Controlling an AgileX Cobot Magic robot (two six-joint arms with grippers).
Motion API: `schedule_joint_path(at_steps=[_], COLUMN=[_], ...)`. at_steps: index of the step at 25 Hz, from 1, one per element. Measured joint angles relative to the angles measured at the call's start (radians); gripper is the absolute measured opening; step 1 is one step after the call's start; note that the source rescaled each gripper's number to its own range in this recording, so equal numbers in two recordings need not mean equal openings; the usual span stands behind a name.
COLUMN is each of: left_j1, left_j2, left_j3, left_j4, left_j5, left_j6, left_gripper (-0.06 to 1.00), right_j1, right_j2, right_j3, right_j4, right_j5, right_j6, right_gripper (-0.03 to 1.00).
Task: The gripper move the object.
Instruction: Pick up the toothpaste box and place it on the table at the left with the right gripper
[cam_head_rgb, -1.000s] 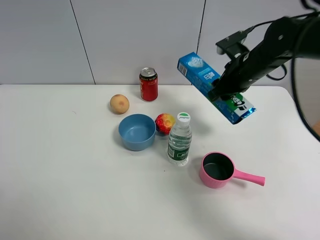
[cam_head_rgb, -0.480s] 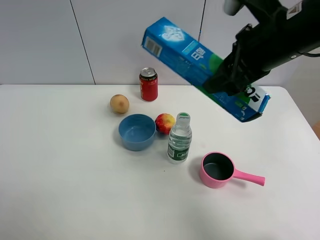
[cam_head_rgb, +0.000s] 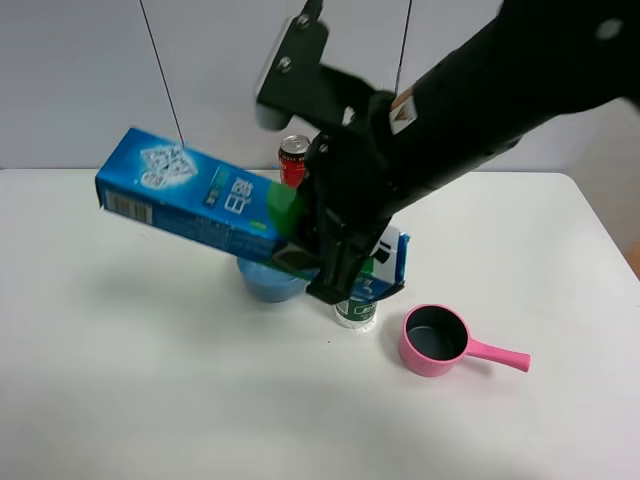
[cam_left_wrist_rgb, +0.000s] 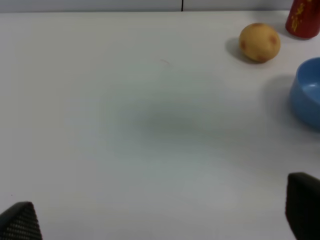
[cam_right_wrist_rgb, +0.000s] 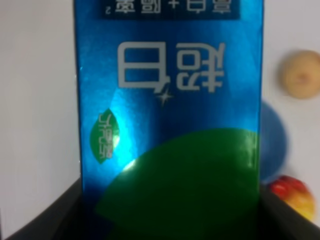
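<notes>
Box (cam_head_rgb: 190, 205) is clamped in your right gripper (cam_head_rgb: 325, 255), tilted above the worktop's (cam_head_rgb: 120, 390) middle; your left gripper (cam_left_wrist_rgb: 160, 220) gapes wide.

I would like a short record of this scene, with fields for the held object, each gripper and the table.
held object: toothpaste box, in the air, tilted
right gripper: shut on the toothpaste box
left gripper: open, empty
on table: blue bowl, red can, pink pot, round yellowish fruit

The box (cam_head_rgb: 190, 200) hangs above the bowl (cam_head_rgb: 264, 285) — can (cam_head_rgb: 291, 160) behind, pan (cam_head_rgb: 435, 340) right of bottle (cam_head_rgb: 353, 313).
</notes>
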Motion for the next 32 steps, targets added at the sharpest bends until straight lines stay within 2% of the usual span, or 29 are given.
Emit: schedule_joint_path(at_steps=[4,13,20,32], left_j1=[0.000,0.000,0.000,0.000], left_j2=[0.000,0.000,0.000,0.000], left_j3=[0.000,0.000,0.000,0.000], left_j4=[0.000,0.000,0.000,0.000], left_j5=[0.000,0.000,0.000,0.000], left_j6=[0.000,0.000,0.000,0.000], left_gripper=[1.00,1.00,1.00,1.00], right_j1=[0.016,0.016,0.016,0.064], right_j2=[0.129,0.397,0.438,0.505], right_j3=[0.000,0.000,0.000,0.000], right_j4=[-0.006,-0.009,0.041,0.034], right_j5=[-0.010,-0.098,-0.145,-0.198], right_j6=[-0.001,-0.022,-0.029,-0.101], right_gripper=[0.00,0.00,0.00,0.00])
